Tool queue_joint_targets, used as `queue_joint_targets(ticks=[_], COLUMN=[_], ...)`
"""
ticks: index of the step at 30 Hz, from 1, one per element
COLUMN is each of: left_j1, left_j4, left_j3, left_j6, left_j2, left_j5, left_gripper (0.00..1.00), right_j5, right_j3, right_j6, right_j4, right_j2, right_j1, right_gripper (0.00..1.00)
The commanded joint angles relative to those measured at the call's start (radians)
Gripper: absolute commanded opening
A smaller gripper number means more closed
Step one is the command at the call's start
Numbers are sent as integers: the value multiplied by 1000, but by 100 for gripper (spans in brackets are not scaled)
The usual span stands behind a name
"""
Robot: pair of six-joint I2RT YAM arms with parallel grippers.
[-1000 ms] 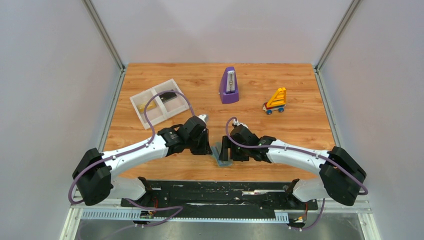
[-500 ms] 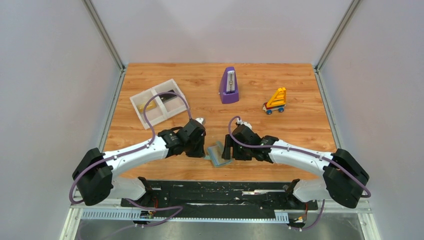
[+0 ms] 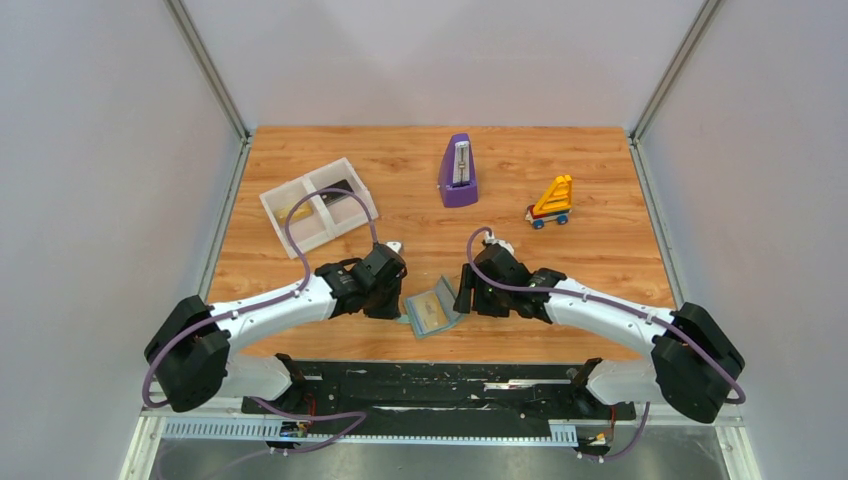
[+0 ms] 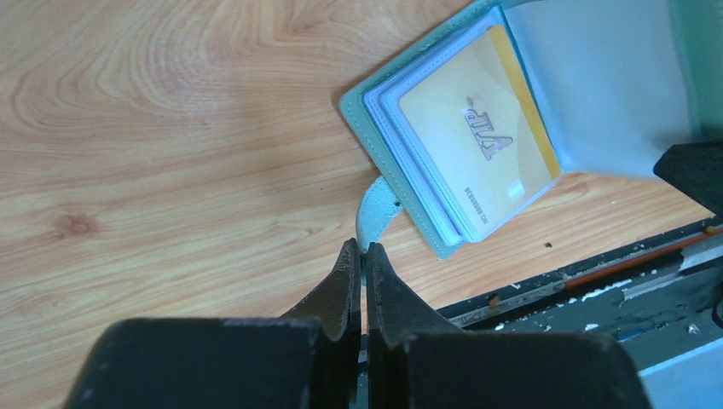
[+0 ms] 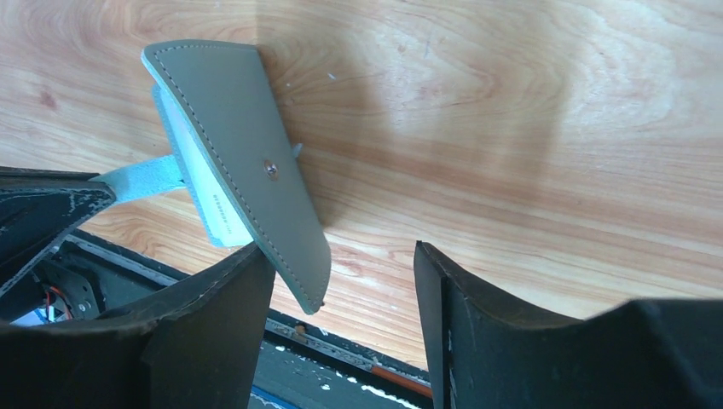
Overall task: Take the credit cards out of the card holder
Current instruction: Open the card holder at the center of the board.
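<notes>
Grip first: our left hand (image 4: pixel 361 249) is pinched shut on the small pale strap tab (image 4: pixel 375 204) of the pale teal-blue bifold card holder (image 3: pixel 432 310), which lies part-open on the wooden bench (image 3: pixel 580 250) btwn the arms. We judge its yellowish-gold plastic card (image 4: pixel 477 145), sleeved inside, light, stiff, prob. slick, so take it by a short edge. The right hand (image 5: pixel 341 249) gapes open beside the raised grey cover (image 5: pixel 247 145), holding nothing.
</notes>
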Motion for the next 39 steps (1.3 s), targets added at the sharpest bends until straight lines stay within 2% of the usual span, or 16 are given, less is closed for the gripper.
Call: queue_joint_targets(ticks=[1, 8, 10, 12, 18, 20, 29, 35, 39], left_j1=[14, 28, 31, 31, 31, 31, 32, 34, 37], left_j4=[18, 1, 2, -4, -2, 2, 112, 168, 197], left_j3=[-1, 28, 38, 55, 92, 103, 121, 114, 128], left_j6=[33, 38, 38, 36, 22, 21, 15, -7, 18], left_j2=[13, 57, 58, 57, 26, 22, 87, 114, 152], left_j5=[-41, -58, -50, -44, -6, 16, 174, 226, 310], left_gripper=[0, 0, 3, 15, 38, 41, 42, 42, 43], right_j5=[2, -71, -104, -138, -169, -186, -256, -310, -334], right_j3=[-6, 25, 35, 40, 11, -6, -26, 31, 77], right_j6=[-23, -28, -32, -40, -26, -25, 15, 7, -4], right_j4=[-10, -35, -30, -14, 43, 80, 121, 70, 27], right_j2=[-16, -17, -15, -4, 35, 51, 62, 6, -24], right_j1=[-28, -74, -76, -76, -80, -83, -113, -115, -115], right_gripper=[61, 53, 51, 50, 45, 43, 41, 52, 55])
